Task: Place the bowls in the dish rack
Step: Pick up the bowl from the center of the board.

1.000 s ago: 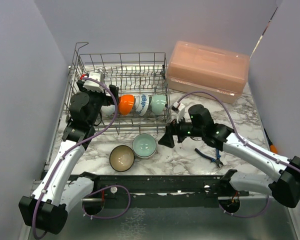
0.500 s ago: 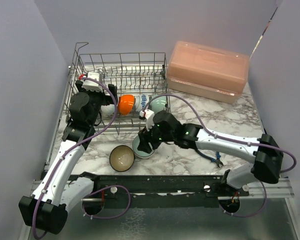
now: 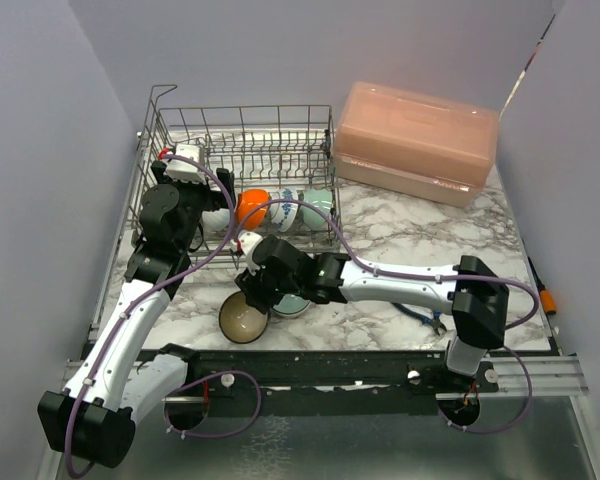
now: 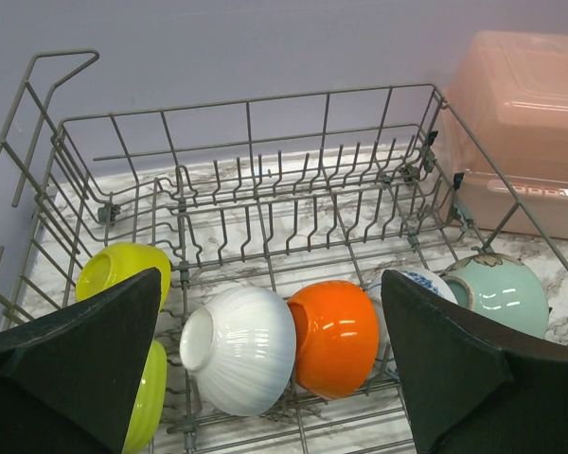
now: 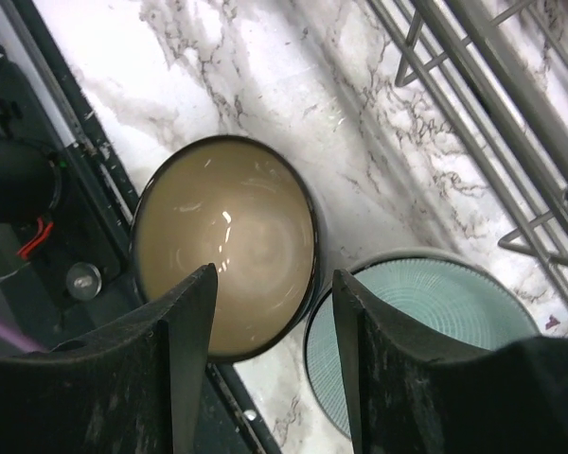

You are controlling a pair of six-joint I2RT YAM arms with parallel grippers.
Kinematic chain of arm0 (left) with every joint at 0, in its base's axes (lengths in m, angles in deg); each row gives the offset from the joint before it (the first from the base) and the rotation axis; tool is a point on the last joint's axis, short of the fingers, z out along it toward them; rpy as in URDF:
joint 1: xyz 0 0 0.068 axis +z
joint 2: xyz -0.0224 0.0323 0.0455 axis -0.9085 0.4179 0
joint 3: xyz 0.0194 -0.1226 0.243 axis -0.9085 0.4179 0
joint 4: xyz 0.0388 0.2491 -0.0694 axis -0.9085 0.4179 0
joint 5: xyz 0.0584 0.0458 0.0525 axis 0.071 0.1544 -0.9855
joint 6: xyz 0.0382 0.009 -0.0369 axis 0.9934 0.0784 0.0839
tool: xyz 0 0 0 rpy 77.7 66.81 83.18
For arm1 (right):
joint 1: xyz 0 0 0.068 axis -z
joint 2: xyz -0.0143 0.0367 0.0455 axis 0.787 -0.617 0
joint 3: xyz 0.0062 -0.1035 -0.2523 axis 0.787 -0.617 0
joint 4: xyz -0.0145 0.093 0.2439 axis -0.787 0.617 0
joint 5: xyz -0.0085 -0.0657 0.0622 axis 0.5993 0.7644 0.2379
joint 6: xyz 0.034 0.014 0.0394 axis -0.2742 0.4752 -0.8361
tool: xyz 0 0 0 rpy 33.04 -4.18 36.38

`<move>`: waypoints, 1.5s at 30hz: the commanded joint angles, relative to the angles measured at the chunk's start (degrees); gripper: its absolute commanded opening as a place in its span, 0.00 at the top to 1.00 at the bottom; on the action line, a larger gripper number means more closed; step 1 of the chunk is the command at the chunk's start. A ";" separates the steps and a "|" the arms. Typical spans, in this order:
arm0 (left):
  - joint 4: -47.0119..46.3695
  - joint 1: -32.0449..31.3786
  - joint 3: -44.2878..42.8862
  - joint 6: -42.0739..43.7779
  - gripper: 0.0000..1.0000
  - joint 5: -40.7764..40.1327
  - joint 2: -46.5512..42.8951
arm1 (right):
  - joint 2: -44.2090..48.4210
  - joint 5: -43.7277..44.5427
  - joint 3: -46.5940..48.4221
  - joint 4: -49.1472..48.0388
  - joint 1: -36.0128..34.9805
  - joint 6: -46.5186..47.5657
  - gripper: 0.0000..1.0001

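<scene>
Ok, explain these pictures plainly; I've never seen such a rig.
Two robot arms are bolted to a marble table. One picture looks down from above; the other two come from a camera on each wrist. The grey wire dish rack holds a row of bowls on their sides. A pink box sits beside it. The left claw hangs open over the rack, empty. The right claw, open, straddles the rim of the beige bowl on the table, beside a teal bowl; nothing is held yet.
</scene>
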 commanded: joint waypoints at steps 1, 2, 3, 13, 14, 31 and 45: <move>0.53 0.17 -0.01 -0.23 0.01 -1.18 -0.20 | -3.33 4.23 2.99 1.64 -0.50 3.16 0.45; 0.53 0.17 -0.01 -0.22 0.01 -1.14 -0.23 | -3.88 4.36 3.26 1.60 -0.58 3.44 0.45; 0.53 0.17 0.01 -0.21 0.01 -1.06 -0.21 | -4.34 4.36 3.45 1.65 -0.70 3.70 0.46; 0.53 0.17 -0.10 -0.21 0.01 -0.49 -0.04 | -8.34 5.91 3.57 1.04 -1.33 5.38 0.48; 0.53 0.17 -0.06 -0.21 0.01 -0.48 -0.13 | -8.58 5.58 3.44 0.72 -1.38 5.64 0.48; 0.53 0.17 0.09 -0.25 0.01 -1.08 -0.27 | -10.19 2.70 4.35 -0.34 -2.22 6.91 0.95; 0.53 0.16 0.07 -0.56 0.01 -1.26 -0.16 | 1.66 -0.79 -0.31 -3.50 -2.22 4.16 1.00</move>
